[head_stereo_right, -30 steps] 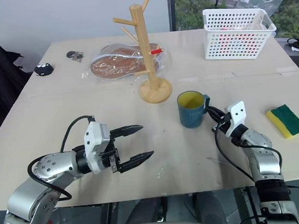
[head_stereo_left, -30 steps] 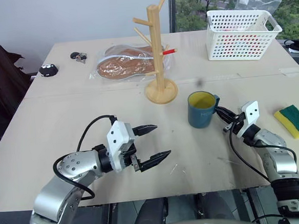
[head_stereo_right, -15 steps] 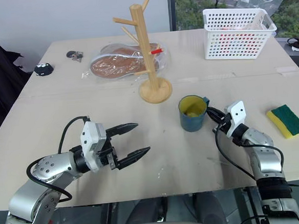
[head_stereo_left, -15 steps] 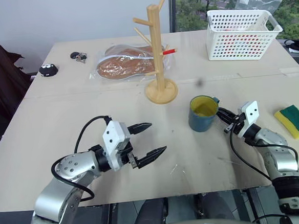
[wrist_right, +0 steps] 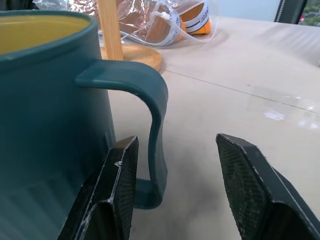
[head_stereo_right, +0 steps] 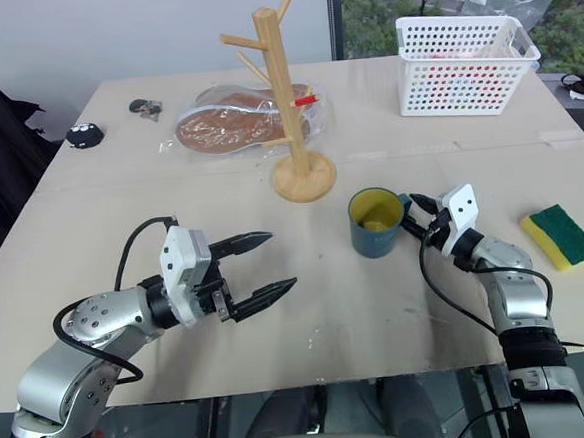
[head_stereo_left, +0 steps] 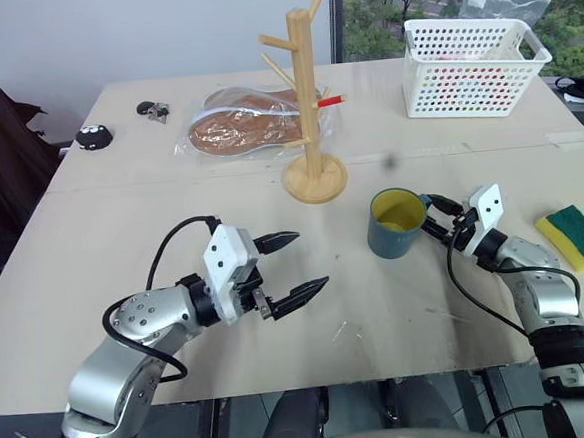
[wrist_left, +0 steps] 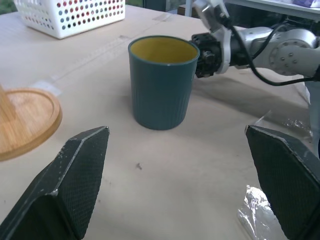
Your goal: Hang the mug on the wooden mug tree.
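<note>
A: Starting with the head views, where is the mug (head_stereo_left: 395,224) found?

B: It is seen upright on the tabletop (head_stereo_left: 113,241), near the tree (head_stereo_left: 308,103) and in front of its base. The right gripper (head_stereo_left: 436,215) is set at the handle side, fingers parted. The left gripper (head_stereo_left: 293,265) is held well apart from the mug, fingers spread wide, nothing between them.

A: And the left wrist view?

B: The mug (wrist_left: 163,80) is shown standing alone, with the right gripper (wrist_left: 200,49) just beside its rim. The tree's base (wrist_left: 27,120) is seen to one side.

A: The right wrist view?

B: The handle (wrist_right: 145,112) is framed between the two fingers (wrist_right: 117,192), one of them in the gap by the mug's wall. No squeeze on the handle is seen yet.

A: So which step is judged to be in hand?

B: The grasp of the handle. Closing on the loop is called for next, then a lift and a carry to a free peg, the handle slipped over it.
</note>
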Tool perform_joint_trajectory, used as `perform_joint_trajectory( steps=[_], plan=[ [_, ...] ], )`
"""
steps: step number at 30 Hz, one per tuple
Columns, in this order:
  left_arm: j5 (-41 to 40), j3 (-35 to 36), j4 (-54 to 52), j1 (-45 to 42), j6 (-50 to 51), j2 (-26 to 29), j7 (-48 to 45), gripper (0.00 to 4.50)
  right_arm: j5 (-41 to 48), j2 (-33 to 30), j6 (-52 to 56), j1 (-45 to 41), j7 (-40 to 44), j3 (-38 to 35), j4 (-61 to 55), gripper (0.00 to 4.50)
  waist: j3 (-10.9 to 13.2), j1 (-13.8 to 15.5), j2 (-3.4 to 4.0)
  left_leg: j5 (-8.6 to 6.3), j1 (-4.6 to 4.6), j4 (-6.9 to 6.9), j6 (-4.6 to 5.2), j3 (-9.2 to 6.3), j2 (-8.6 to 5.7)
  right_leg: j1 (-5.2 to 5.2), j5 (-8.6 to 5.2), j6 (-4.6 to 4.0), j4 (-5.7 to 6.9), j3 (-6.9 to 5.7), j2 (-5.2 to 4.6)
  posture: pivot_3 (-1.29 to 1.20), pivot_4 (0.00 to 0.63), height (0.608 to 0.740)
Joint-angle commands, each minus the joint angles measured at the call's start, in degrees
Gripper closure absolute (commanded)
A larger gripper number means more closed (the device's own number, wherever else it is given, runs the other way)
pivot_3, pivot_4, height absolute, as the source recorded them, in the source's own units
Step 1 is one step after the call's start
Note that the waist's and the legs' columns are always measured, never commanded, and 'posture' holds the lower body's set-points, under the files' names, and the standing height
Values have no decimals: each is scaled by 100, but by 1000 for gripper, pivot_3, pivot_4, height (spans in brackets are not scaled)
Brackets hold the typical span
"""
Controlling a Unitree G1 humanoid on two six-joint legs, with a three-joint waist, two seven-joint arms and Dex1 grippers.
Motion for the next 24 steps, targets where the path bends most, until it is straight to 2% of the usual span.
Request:
perform_joint_trajectory(
  steps=[1,4,7,17,24],
  plan=[
    [-118,35,-209,-53,30,45,12,0,41,9,-158,-158,126,13,28,2092,0,-1,0,0,0,0,0,0,0,0,0,0,0,0,0,0,150,740],
    [-142,69,-278,-75,-12,-4,15,0,57,57,-211,-233,180,49,97,2954,1,-1,1,0,0,-1,0,-1,0,0,0,0,0,0,0,0,150,740],
    [-191,120,-310,-103,-79,-120,82,0,59,70,-245,-231,209,49,107,4419,2,3,1,0,0,-1,0,0,0,0,0,0,0,1,-1,0,150,740],
    [-168,249,-188,-166,-272,-342,289,0,-47,-174,67,-517,308,185,-251,4473,9,-1,8,0,-1,-1,-1,0,-1,0,1,0,-1,2,-1,0,150,740],
    [-183,593,106,-168,-749,-1083,794,0,-578,-905,982,-1860,669,892,-983,4473,19,-8,11,9,-5,0,-15,5,0,-11,2,1,-1,6,-1,0,150,740]
  ],
)
